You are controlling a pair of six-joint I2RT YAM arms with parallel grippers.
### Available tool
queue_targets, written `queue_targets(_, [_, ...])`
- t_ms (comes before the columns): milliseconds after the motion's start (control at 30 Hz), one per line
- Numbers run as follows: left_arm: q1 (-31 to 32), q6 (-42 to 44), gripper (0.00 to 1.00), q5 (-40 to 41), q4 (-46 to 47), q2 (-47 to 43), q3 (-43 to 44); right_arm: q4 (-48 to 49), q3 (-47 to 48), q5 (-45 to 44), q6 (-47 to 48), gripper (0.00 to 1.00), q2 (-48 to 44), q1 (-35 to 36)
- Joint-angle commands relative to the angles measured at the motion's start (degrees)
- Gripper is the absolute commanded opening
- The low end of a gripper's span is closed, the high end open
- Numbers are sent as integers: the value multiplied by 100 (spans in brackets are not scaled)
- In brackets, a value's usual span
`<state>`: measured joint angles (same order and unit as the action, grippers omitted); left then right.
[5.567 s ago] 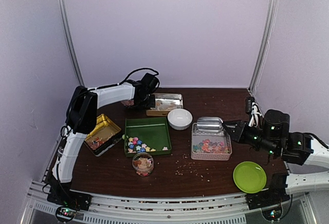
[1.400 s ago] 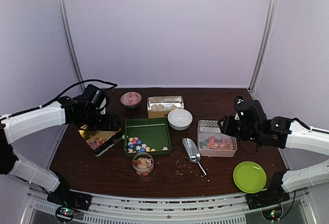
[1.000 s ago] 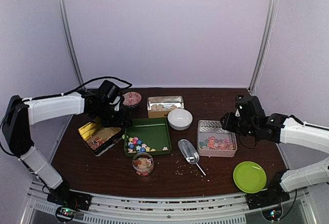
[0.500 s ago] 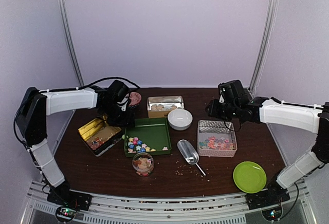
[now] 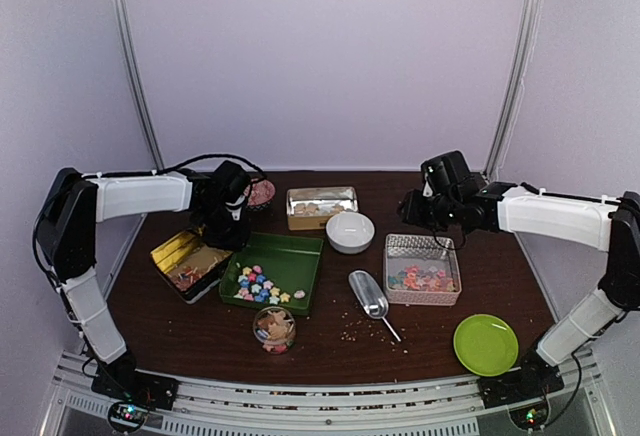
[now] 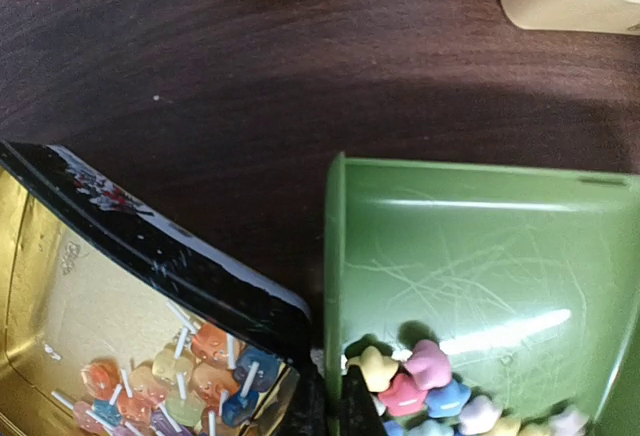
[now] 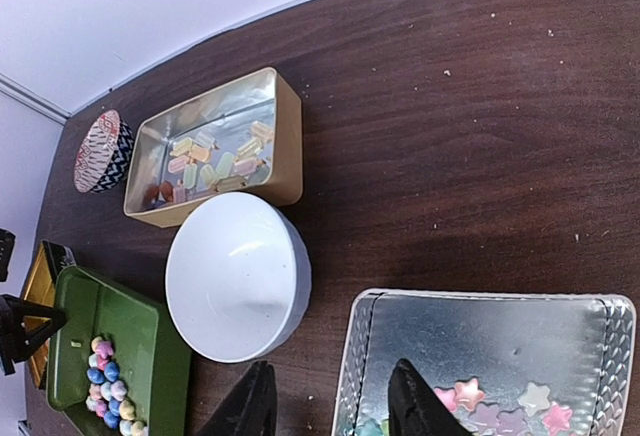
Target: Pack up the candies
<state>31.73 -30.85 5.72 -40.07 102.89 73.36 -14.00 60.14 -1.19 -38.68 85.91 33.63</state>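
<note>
Now pinching the green tray point(image 6: 480, 256) with the left gripper point(image 6: 326, 416), spread wide a moment ago, candies point(image 6: 425, 381) just beside. Still parted, empty, on the right gripper point(image 7: 330, 406).

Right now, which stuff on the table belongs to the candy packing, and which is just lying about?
In the job:
star candies
green tray
gold tin
silver tin
back tin
jar
scoop, probably

Lying about:
white bowl, empty
green plate, empty
patterned cup
crumbs
</note>
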Motion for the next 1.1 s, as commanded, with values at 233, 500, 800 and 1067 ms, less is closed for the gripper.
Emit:
queue_targets(233, [-201, 34, 0, 520, -405, -73, 71, -552, 279, 1026, 164, 41, 938, -19])
queue_targets(500, [-286, -38, 0, 791, -590, -147, 62, -829, 556, 865, 309, 40, 1403, 64])
queue_targets(800, [-312, -5, 0, 815, -577, -267, 17, -1122, 728, 438, 398, 31, 1771, 50])
queue_targets(1067, [-308, 59, 0, 579, -374, -329, -74, -1268, 670, 41, 383, 13, 1681, -215])
